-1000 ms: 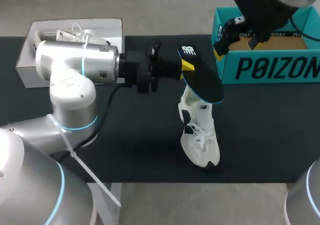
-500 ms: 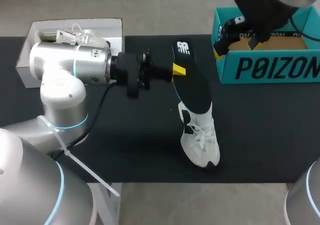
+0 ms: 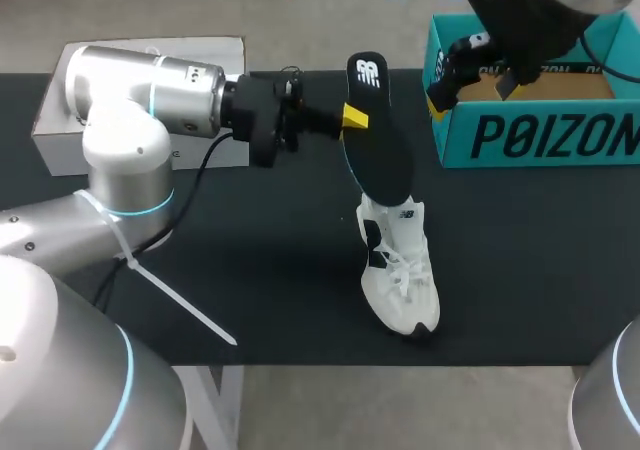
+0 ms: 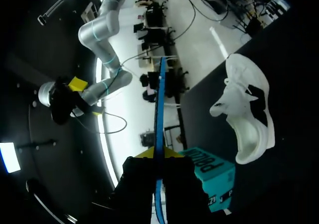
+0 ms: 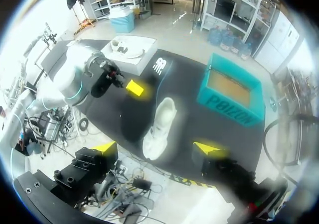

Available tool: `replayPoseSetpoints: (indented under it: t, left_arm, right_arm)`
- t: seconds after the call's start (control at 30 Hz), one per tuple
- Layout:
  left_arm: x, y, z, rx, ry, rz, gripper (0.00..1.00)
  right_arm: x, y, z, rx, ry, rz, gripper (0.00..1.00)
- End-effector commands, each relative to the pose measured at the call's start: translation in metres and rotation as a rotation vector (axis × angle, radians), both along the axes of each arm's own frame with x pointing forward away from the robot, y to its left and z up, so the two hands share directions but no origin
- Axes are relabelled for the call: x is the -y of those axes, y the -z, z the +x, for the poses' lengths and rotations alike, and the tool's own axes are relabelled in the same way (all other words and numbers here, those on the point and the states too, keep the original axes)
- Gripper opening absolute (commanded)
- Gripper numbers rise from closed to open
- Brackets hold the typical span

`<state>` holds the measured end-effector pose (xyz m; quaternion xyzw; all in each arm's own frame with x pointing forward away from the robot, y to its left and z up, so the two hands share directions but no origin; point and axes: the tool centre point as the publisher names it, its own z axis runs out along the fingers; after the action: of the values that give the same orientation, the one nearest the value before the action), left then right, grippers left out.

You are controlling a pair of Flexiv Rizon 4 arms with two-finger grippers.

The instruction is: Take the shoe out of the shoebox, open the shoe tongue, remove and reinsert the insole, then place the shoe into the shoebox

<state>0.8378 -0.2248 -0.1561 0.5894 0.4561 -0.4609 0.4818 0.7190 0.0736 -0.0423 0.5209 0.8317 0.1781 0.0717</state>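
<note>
A white shoe (image 3: 400,270) lies on the black table (image 3: 520,270), toe toward the front edge; it also shows in the left wrist view (image 4: 246,114) and the right wrist view (image 5: 159,127). My left gripper (image 3: 350,120) is shut on a black insole (image 3: 378,145) with a blue edge (image 4: 159,104), holding it tilted in the air above the shoe's heel end. The teal shoebox (image 3: 530,135) stands at the back right. Over its left end hangs my right gripper (image 3: 470,70), open and holding nothing (image 5: 157,148).
An open white box with a white shoe in it sits at the back left, largely hidden behind my left arm (image 3: 150,100). Bare black table lies between the shoe and the shoebox and along the front edge.
My left arm has swung toward the back of the table, carrying the insole left and away from the shoebox, and it now stands steeper. The shoe and the right arm have not moved.
</note>
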Motion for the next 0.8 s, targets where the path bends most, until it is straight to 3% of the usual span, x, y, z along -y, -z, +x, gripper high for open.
replayPoseSetpoints:
  t: [0.03, 0.63, 0.8]
  left_arm:
    - [0.008, -0.003, 0.01, -0.009, 0.01, 0.053, 0.0]
    - [0.008, -0.003, 0.01, -0.009, 0.01, 0.053, 0.0]
    - [0.008, -0.003, 0.01, -0.009, 0.01, 0.053, 0.0]
  right_arm:
    - [-0.001, 0.0, 0.002, -0.004, 0.0, -0.002, 1.0]
    - [-0.001, 0.0, 0.002, -0.004, 0.0, -0.002, 1.0]
    - [0.015, 0.014, 0.014, -0.077, -0.043, 0.228, 1.0]
